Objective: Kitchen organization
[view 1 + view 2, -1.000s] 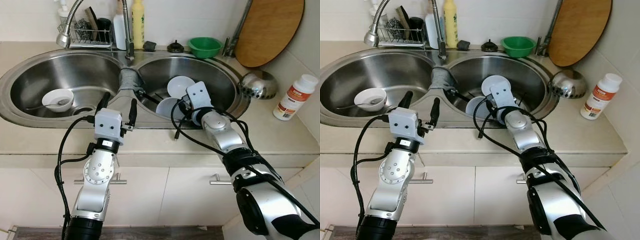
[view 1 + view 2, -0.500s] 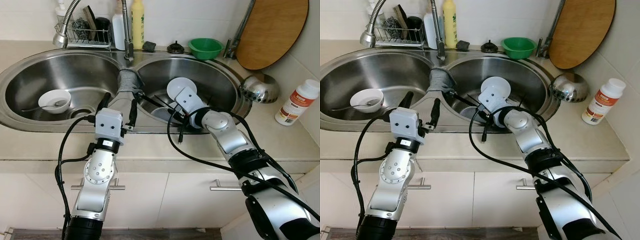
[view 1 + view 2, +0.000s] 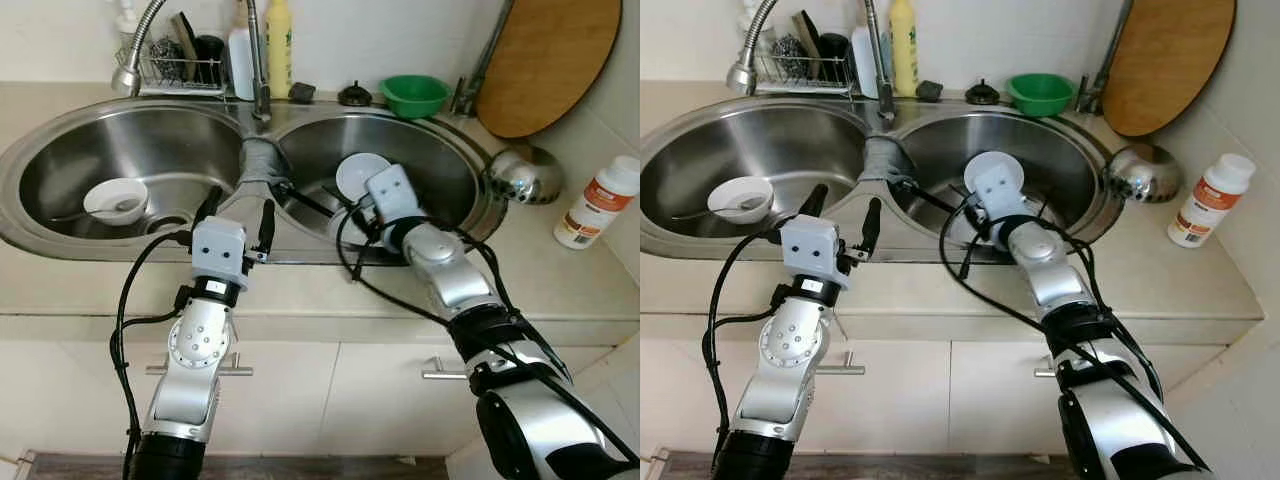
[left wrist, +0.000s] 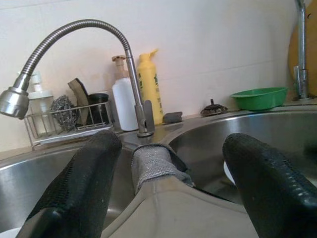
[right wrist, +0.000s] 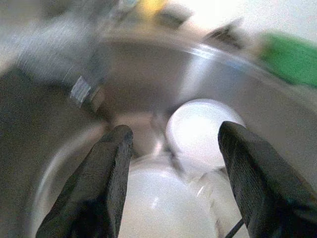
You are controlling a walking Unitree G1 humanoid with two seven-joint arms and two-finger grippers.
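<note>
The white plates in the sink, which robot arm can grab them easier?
Probably the right. The right gripper is open and already down in the right basin, over the white plates. The left gripper, open too, hangs over the sink's front rim.

Left gripper [image 3: 236,212] raised forward, fingers spread; right gripper [image 5: 171,148] stretched ahead, fingers parted, holding nothing.

This is a home kitchen. A steel double sink [image 3: 60,235] with 2 round basins is set into a beige counter [image 3: 560,290], with white cabinet doors and bar handles [image 3: 440,374] below. White dishes [image 3: 362,172] lie in one basin, a bowl [image 3: 115,198] in the other. Behind stand a tap [image 4: 74,29], a yellow soap bottle [image 3: 278,45], a wire rack [image 3: 180,72], a green bowl [image 3: 413,93] and a round wooden board [image 3: 550,60] against the tiled wall.
</note>
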